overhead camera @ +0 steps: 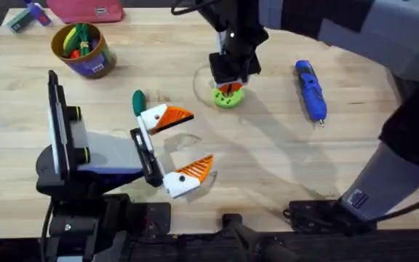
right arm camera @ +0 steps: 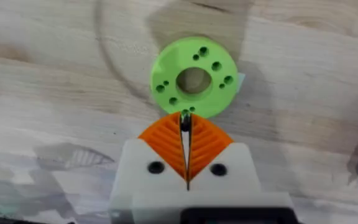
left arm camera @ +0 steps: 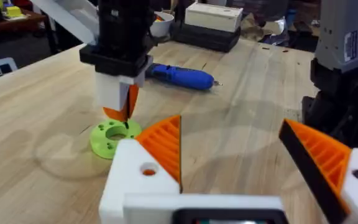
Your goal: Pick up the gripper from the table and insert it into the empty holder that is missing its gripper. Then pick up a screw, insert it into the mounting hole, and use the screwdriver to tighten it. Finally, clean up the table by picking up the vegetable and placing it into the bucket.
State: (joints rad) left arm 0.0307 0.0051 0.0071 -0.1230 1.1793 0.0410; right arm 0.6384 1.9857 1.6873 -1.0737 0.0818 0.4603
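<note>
Wood worktop (overhead camera: pixel 268 160): pale planks, carried every item noted below.
Right gripper (overhead camera: pixel 229 89): hung fingers-down over the lime-green ring, at about 12 o'clock from the worktop's middle. In its wrist view the two orange pads (right arm camera: pixel 166 140) were pressed together tip to tip, with something small and dark pinched at the very point; what it was could not be made out.
Lime-green ring (right arm camera: pixel 193 78): flat on the wood, round, with a centre bore and small holes around it; the right fingers' tips met at its rim.
Left gripper (overhead camera: pixel 184 144): low at 8 o'clock, fingers spread wide and released, nothing between them; both white blocks bore orange tips.
Vegetable (overhead camera: pixel 138 102): dark green, lay on the wood at 10 o'clock, just beside the farther left finger (overhead camera: pixel 162 116).
Bucket (overhead camera: pixel 84 49): yellow-brown tub with purple band, far at 10 o'clock, well apart from both arms; coloured items inside.
Screwdriver (overhead camera: pixel 310 89): blue, lay flat at 2 o'clock, bit end towards the near edge, untouched, apart from the ring.
Loose orange gripper tip: could not be told.
</note>
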